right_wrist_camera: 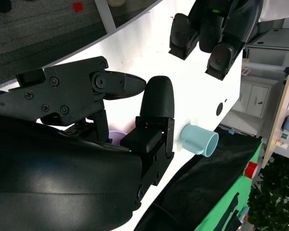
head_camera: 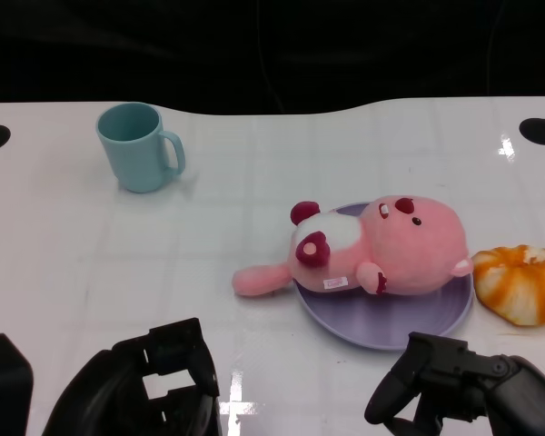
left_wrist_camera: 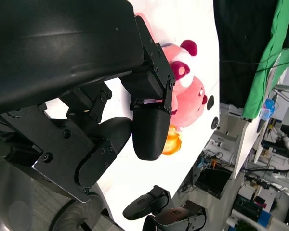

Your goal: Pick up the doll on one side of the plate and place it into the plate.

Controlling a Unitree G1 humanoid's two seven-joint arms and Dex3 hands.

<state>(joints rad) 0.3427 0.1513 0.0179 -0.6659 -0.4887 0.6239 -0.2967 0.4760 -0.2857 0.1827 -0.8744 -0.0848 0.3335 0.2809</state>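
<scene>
Item: pink plush doll (head_camera: 381, 250), lying on its side across my purple plate (head_camera: 381, 327), head toward my right, white belly and dark red paw pads facing me, a small label on its underside; its tail end overhangs the plate's left rim and rests on the white tabletop (head_camera: 91, 263). The same doll shows in my left wrist view (left_wrist_camera: 190, 91), past my fingers. Item: plate, round and shallow, resting flat on the tabletop in front of me and to my right; a sliver of it shows between the fingers in my right wrist view (right_wrist_camera: 116, 138). Item: orange-and-white striped pumpkin-shaped toy (head_camera: 520, 282), just beside the plate's right rim; I cannot tell whether it touches the doll's head. Item: light teal mug (head_camera: 138, 147), upright, handle pointing to my right, well apart from the plate toward the far left of the tabletop; it also shows in my right wrist view (right_wrist_camera: 199, 139). Item: my left hand (head_camera: 159, 381), low at the near edge, clear of the doll, fingers closed and holding nothing. Item: my right hand (head_camera: 454, 386), near the plate's front rim without touching it, fingers closed and empty. Item: two dark round holes in the tabletop, one at each far corner.
</scene>
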